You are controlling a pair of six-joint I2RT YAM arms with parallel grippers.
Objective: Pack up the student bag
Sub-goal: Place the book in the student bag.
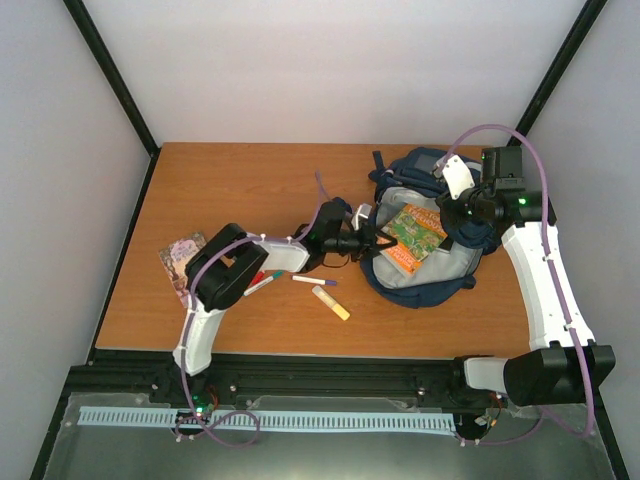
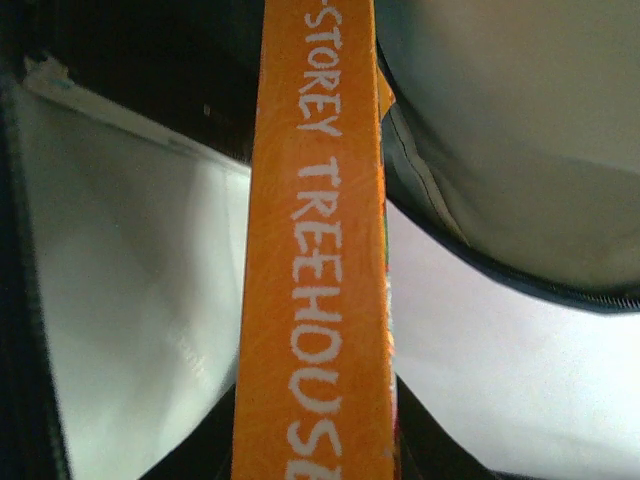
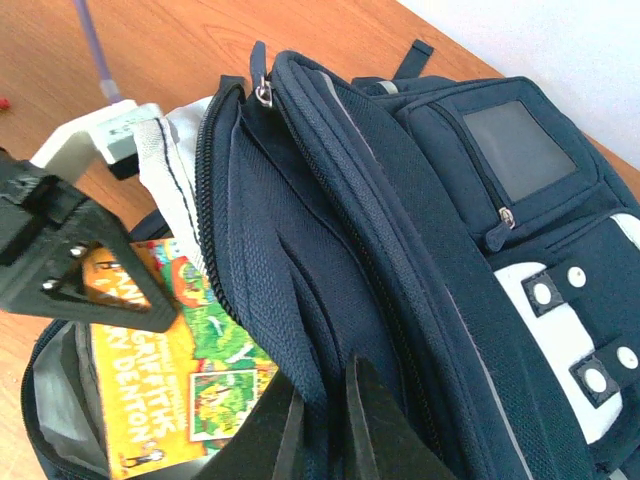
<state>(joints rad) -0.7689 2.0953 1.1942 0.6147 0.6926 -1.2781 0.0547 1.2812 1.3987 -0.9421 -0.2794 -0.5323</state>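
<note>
Student bag [image 3: 470, 260]: lies under both sets of fingers with its mouth open. The right gripper [image 3: 322, 388] has its fingers pressed together on the navy front panel and lifts it.
Orange book [image 1: 412, 235]: spine clamped by the left gripper [image 1: 368, 243]; the far end pokes into the grey lining just beyond the fingertips.
Pens [image 1: 315, 281]: loose on the table [image 1: 250, 190] beside the left forearm, not packed.
Risk: the thin fabric pinch may slip and drop the panel onto the book, or a book corner may snag the lining and twist in the grip.
</note>
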